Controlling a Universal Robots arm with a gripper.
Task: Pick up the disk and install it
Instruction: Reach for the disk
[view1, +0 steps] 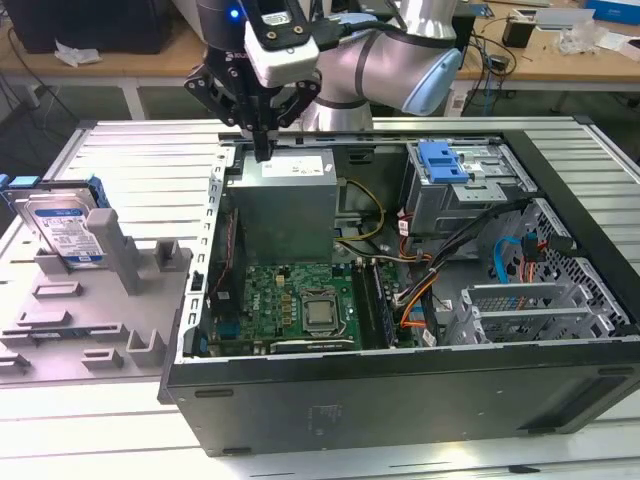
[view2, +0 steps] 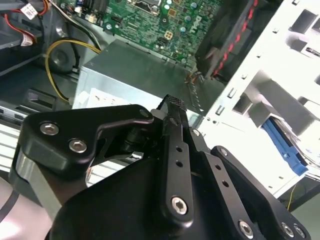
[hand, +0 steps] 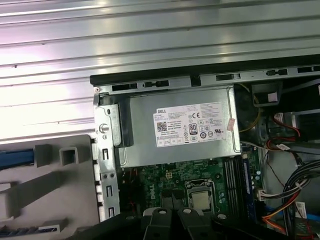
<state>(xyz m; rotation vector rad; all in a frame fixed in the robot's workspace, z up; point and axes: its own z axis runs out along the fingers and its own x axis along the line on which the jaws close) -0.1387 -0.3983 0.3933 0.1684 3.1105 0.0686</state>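
Gripper (view1: 262, 153) over the power supply (view1: 285, 200), nothing grabbed
I had its fingers (view2: 176, 117) pinched together and empty; the disk (view1: 65, 232) stood propped in the grey tray (view1: 90, 320), well apart.

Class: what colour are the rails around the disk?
Blue rails frame the disk; clearest in the exterior view.

A ribbed aluminium table (view1: 140, 165), built of long slotted profiles, carries the scene. An open black computer case (view1: 400, 405) lies on its side toward the exterior view's right, its interior facing up. A grey moulded fixture tray (view1: 90, 320) lies just beside the case's wall, on the exterior view's near left.
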